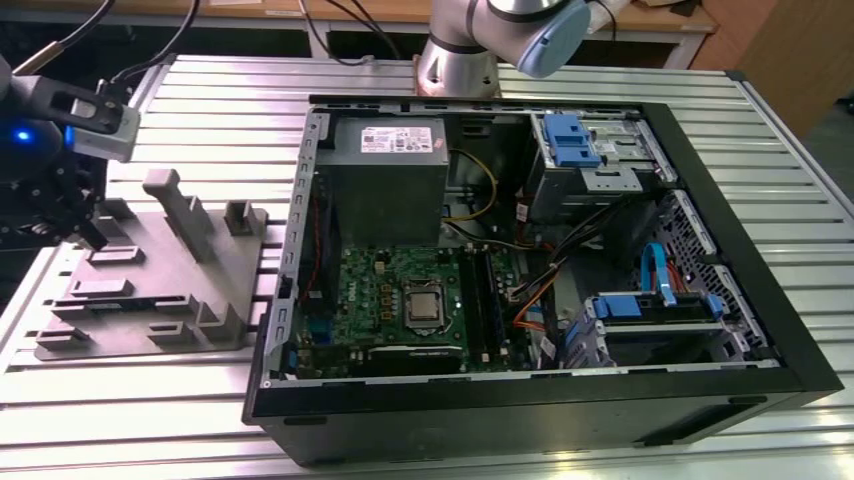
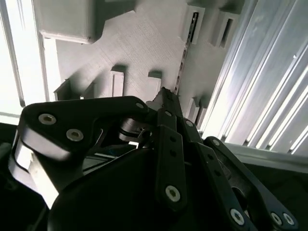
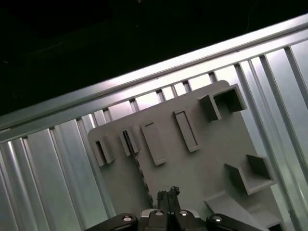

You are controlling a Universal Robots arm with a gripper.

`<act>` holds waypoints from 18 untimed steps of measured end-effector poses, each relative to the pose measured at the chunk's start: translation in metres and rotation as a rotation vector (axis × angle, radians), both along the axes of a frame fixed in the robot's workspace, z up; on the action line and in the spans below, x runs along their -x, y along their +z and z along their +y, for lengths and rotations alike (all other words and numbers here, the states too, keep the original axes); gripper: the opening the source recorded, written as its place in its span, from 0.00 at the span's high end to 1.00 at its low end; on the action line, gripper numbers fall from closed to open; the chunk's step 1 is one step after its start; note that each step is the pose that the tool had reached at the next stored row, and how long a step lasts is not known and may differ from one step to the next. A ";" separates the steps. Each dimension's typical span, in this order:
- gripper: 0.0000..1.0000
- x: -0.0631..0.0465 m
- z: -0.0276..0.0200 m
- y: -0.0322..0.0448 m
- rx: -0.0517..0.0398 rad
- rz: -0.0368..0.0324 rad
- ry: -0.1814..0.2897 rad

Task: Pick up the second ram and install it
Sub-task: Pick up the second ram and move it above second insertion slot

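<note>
Gripper (image 1: 78, 222): you find it low over the grey tray (image 1: 220, 275) at the exterior view's left, well apart from the open computer case (image 1: 441, 430).

Fingers: pinched shut on nothing in both wrist views.

Memory stick: on edge in the tray, running between two slotted holders.

Tray: rests on the slatted metal table (image 1: 134, 400).

Ribbed metal table (image 1: 747, 130) holds a grey tray (image 1: 147, 300) w/ slots on exterior view's left, open PC case (image 1: 534, 410) beside it.
</note>
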State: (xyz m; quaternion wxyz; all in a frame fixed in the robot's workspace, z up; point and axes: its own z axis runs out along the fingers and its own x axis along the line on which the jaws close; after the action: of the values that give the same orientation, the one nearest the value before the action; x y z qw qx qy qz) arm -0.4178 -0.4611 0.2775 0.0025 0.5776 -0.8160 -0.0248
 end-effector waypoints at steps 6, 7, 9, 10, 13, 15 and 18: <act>0.90 0.000 0.0000 -0.0018 0.0000 0.0000 0.108; 0.90 0.000 0.0000 -0.0022 0.0000 0.0000 0.127; 0.90 0.000 0.0000 -0.0030 0.0000 0.0000 0.163; 0.90 0.000 0.0000 -0.0034 0.0000 0.0000 0.181; 0.90 0.000 0.0000 -0.0052 0.0000 -0.0001 0.235; 0.90 0.000 0.0000 -0.0065 0.0000 -0.0001 0.273; 0.90 0.000 0.0000 -0.0085 0.0000 0.0000 0.325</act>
State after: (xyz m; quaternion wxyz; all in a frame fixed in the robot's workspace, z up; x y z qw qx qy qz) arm -0.4178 -0.4611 0.2690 0.0065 0.7018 -0.7119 -0.0241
